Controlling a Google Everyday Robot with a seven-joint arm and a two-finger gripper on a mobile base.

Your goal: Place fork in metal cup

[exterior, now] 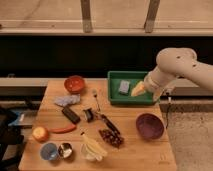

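Shiny steel sits closest to us: the metal cup [65, 149] stands near the table's [150, 156] near left edge, touching or just beside a light blue cup [48, 151] on its left. A pale cup of bananas [93, 148] is near on its right. A little farther we see an orange fruit [40, 133], a red chilli [62, 129], dark grapes [111, 137] and, over to the right, a purple bowl [149, 125]. A black-handled knife [107, 122] lies in the middle of the table.

Beyond that, the fork [95, 99] lies flat on the wood, running roughly near to far, just left of the green tray [114, 95]. It is well apart from the metal cup.

The hand [138, 89] hangs over the right part of the tray, just right of a grey-blue sponge [124, 87]. It is open, and we see nothing held in it. The fork lies to its left and slightly nearer, apart from it, with the tray's left wall between them. A red bowl [75, 83] stands at the far left.
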